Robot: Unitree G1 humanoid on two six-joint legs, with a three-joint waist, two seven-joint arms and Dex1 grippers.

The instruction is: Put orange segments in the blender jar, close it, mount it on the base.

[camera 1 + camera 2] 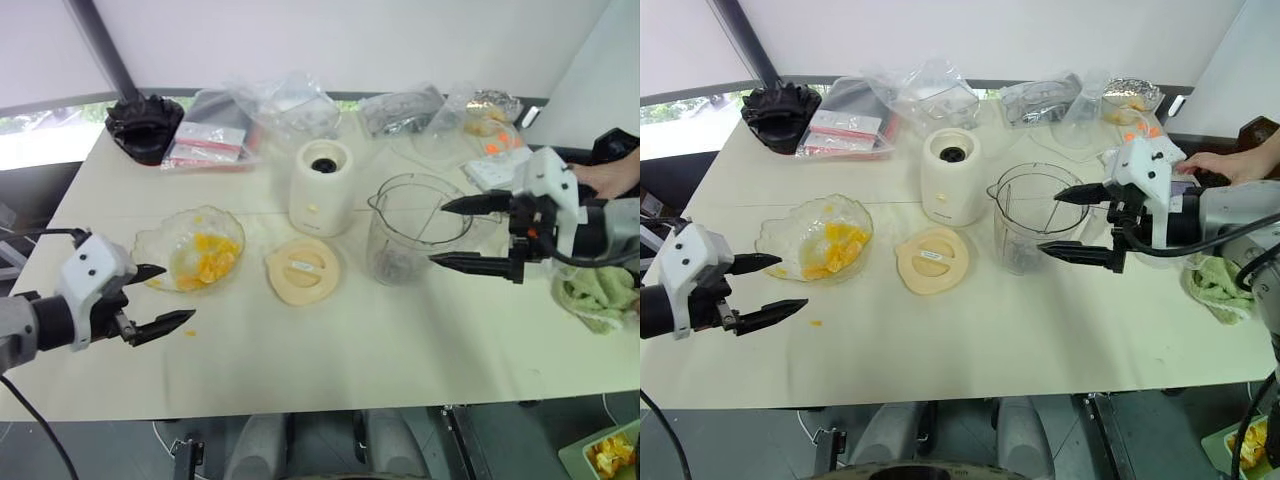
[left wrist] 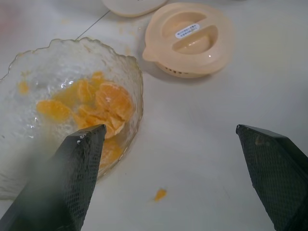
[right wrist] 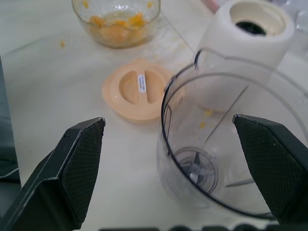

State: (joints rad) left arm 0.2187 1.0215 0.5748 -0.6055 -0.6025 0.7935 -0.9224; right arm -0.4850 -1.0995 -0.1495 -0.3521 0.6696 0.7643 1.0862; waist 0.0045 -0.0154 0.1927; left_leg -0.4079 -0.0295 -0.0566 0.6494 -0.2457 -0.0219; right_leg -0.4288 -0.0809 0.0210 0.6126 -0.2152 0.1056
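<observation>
The orange segments lie heaped in a clear wavy-edged bowl on the left of the table. One small orange bit sits on the table beside the bowl. The blender jar stands upright right of centre, holding nothing but the dark blades at its bottom. Just behind and left of it stands the cream base, its dark socket uncovered. My left gripper hovers open near the bowl's front rim, holding nothing. My right gripper is open too, its fingers spread at the jar's right side.
A flat cream lid lies between bowl and jar. Plastic bags and a black object line the far edge. A person's hand rests at the right, near a green cloth. A tray with orange pieces sits low at the right.
</observation>
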